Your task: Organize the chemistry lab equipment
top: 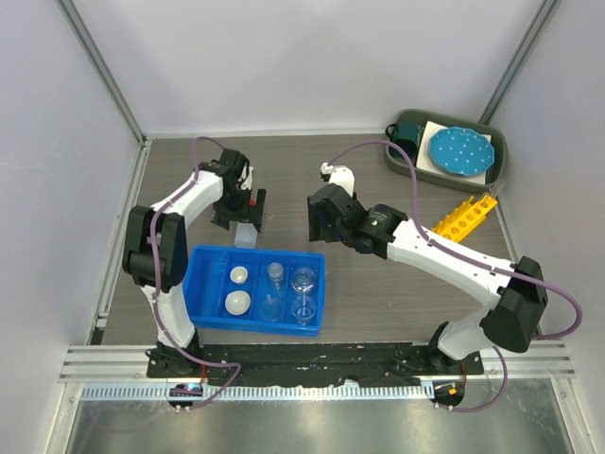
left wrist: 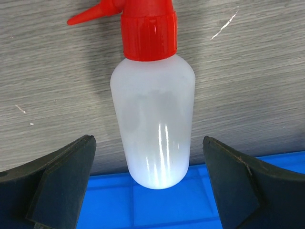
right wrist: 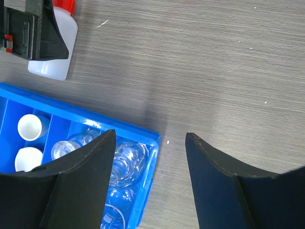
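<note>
The white squeeze bottle (left wrist: pixel 152 124) with its red nozzle lies on the table, base towards the blue tray (top: pixel 203 257). My left gripper (left wrist: pixel 147 139) is open around the bottle's lower body, with a gap on each side. In the top view the bottle (top: pixel 245 235) shows just below the left gripper (top: pixel 240 216). Two white round dishes (top: pixel 238 275) and clear glassware (top: pixel 302 284) sit in the tray. My right gripper (right wrist: pixel 150 135) hangs open and holds nothing, above the table by the tray's far right corner (right wrist: pixel 151 138). The yellow tube rack (top: pixel 463 218) lies at the right.
A grey-green bin (top: pixel 498 165) at the back right holds a teal mug (top: pixel 406 132) and a blue white-dotted plate (top: pixel 460 151). White walls close in the table on the left, back and right. The right arm (top: pixel 444 253) stretches across the table's right half.
</note>
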`<state>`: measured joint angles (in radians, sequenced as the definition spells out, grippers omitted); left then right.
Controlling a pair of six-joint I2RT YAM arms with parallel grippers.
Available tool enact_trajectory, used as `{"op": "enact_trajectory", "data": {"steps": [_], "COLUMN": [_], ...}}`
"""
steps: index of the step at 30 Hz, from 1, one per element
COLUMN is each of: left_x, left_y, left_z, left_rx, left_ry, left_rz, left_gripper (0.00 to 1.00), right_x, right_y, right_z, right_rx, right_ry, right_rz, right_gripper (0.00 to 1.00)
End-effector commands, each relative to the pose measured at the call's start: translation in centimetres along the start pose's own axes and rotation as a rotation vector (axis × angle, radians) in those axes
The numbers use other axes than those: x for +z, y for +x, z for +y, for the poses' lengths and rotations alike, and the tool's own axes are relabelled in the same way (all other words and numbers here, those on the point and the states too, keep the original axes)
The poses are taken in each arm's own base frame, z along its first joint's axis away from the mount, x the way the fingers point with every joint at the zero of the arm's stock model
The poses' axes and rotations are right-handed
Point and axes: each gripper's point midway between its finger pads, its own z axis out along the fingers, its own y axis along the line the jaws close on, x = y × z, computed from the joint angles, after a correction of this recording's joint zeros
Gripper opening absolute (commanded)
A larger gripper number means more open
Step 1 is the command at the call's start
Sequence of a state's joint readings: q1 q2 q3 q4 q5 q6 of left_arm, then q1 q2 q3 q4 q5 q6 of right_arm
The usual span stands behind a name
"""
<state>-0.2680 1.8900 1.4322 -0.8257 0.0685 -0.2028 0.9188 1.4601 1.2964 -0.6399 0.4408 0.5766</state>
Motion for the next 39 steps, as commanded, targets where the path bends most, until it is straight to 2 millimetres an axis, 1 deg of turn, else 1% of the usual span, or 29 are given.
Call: {"op": "enact_trajectory", "data": {"steps": [1,6,10,12,15,16,18,19,21,22,24,27,28,29,32,34,35,36,38,39], "left_x": [-0.4,1.0,1.7,1.9,2.1,2.1,2.1,1.9,1.7,1.4,1.0,0.3,0.1,-0.4,-1.9,-3.7,-4.3,-5.7,-6.9,-8.2], "left_y": [-2.1,-1.6,-1.1,-1.0,-0.9,-0.9,-1.0,-1.1,-1.2,-1.3,-1.4,-1.6,-1.5,-1.6,-1.9,-2.6,-2.2,-2.7,-2.4,-2.6], "left_z": [0.0,0.8,0.7,1.2,1.0,0.9,1.0,1.1,1.2,1.6,2.1,3.0,3.2,3.6,3.8,3.6,3.6,3.7,4.1,4.1], "left_rx": [0.037,0.039,0.038,0.048,0.056,0.062,0.064,0.062,0.064,0.064,0.065,0.062,0.065,0.066,0.081,0.087,0.090,0.089,0.093,0.090], "left_ry": [-0.004,-0.047,-0.054,-0.093,-0.093,-0.095,-0.104,-0.109,-0.120,-0.140,-0.169,-0.227,-0.241,-0.268,-0.317,-0.326,-0.328,-0.337,-0.359,-0.364], "left_rz": [-0.074,-0.042,-0.021,-0.017,-0.012,-0.012,-0.015,-0.021,-0.027,-0.037,-0.044,-0.059,-0.060,-0.063,-0.077,-0.114,-0.102,-0.130,-0.130,-0.160], "left_gripper": [1.00,1.00,0.99,0.98,0.89,0.85,0.80,0.76,0.70,0.67,0.63,0.49,0.48,0.47,0.47,0.46,0.45,0.46,0.46,0.46], "right_x": [-1.4,-1.1,-0.9,-0.8,-0.9,-0.9,-1.0,-0.9,-0.9,-0.9,-1.0,-1.1,-1.1,-1.0,-1.1,-1.2,-1.3,-1.4,-1.5,-1.6], "right_y": [-2.0,-1.6,-1.4,-1.2,-1.4,-1.4,-1.3,-1.3,-1.2,-1.1,-1.2,-1.1,-1.0,-1.0,-1.0,-1.2,-1.3,-1.4,-1.6,-1.5], "right_z": [0.3,0.3,0.5,0.6,0.7,0.7,0.7,0.6,0.5,0.5,0.4,0.3,0.2,0.3,0.3,0.1,0.0,0.0,-0.1,-0.3], "right_rx": [0.016,0.019,0.029,0.029,0.030,0.031,0.030,0.030,0.027,0.025,0.024,0.025,0.025,0.026,0.026,0.021,0.020,0.019,0.014,0.010], "right_ry": [-0.044,-0.054,-0.068,-0.073,-0.080,-0.079,-0.081,-0.078,-0.076,-0.077,-0.078,-0.076,-0.076,-0.077,-0.081,-0.073,-0.071,-0.071,-0.067,-0.059], "right_rz": [-0.069,-0.051,-0.043,-0.038,-0.040,-0.042,-0.040,-0.040,-0.039,-0.039,-0.040,-0.040,-0.039,-0.038,-0.039,-0.047,-0.052,-0.055,-0.060,-0.056], "right_gripper": [0.66,0.66,0.66,0.66,0.66,0.66,0.66,0.66,0.66,0.66,0.66,0.66,0.66,0.65,0.65,0.66,0.65,0.66,0.66,0.65]}}
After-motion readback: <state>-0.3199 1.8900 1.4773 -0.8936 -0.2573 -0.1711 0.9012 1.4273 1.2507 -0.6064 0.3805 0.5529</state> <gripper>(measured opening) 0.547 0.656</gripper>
